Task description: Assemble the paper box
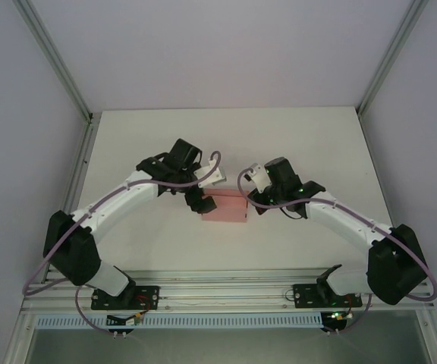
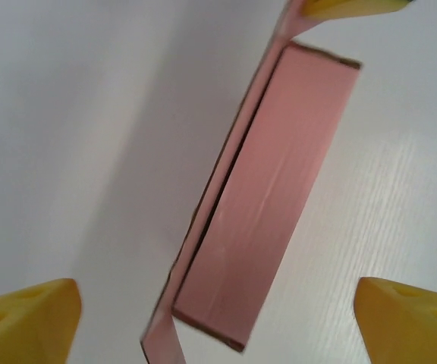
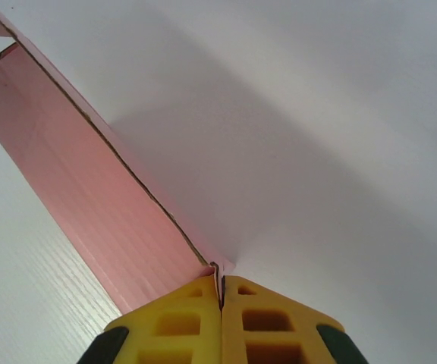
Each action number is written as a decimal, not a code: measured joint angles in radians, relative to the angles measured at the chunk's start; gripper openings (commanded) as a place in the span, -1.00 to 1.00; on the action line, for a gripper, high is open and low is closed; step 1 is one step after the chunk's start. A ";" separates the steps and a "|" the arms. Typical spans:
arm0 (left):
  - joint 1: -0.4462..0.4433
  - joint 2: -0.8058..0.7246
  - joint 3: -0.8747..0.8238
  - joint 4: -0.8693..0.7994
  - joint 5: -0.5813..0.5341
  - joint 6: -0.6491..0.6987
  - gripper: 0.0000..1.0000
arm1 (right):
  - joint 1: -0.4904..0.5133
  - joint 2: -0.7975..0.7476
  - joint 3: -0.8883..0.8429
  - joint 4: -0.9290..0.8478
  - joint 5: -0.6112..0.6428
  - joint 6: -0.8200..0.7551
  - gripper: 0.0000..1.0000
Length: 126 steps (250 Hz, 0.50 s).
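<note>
Tabletop [image 1: 158, 144], white, seen from above, w/ two robot arms reaching in from the near edge: left arm [image 1: 116, 203] and right arm [image 1: 347, 218], both white w/ black joints. Paper box [image 1: 226, 206], salmon-pink thin card, is held up in the air above the middle of the tabletop, long side running left to right, right between the two arm ends. Left pincer [image 1: 201, 200] is at the box's left end, right pincer [image 1: 255, 199] at its right end.

Left wrist view: the box is folded into a shallow rectangular shape and runs diagonally across the frame, approx. bottom centre to top right. One long panel faces the camera. A dark gap runs along its left long edge, where the card isn't quite flush. A small loose flap sticks out at the bottom end. The left pincer is released: its yellow fingertips [image 2: 29, 322] stand wide apart at the bottom corners, w/ the box between them and neither tip touching the card.

Right wrist view: the right pincer is clenched, yellow fingers pressed together, grasping a thin sliver of pink card at the box's near corner. From there the box stretches away toward the upper left, held clear above the tabletop.
</note>
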<state>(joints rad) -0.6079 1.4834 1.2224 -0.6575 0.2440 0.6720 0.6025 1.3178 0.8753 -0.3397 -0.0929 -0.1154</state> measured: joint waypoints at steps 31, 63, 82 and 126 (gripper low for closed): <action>0.000 -0.018 -0.058 0.027 -0.053 -0.075 0.30 | 0.003 -0.013 -0.006 0.002 0.000 0.002 -1.00; 0.000 -0.018 -0.063 0.050 -0.096 -0.136 0.00 | 0.005 -0.019 -0.006 0.002 0.000 0.002 -1.00; 0.000 -0.011 -0.063 0.063 -0.123 -0.159 -0.07 | 0.005 -0.019 -0.006 0.002 0.003 0.002 -1.00; 0.001 0.014 -0.063 0.065 -0.158 -0.198 -0.09 | 0.006 -0.019 -0.006 0.002 0.007 0.002 -1.00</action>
<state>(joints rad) -0.6071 1.4971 1.1595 -0.5926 0.0864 0.4740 0.6090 1.2991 0.8688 -0.3374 -0.0856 -0.1135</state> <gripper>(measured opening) 0.458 0.044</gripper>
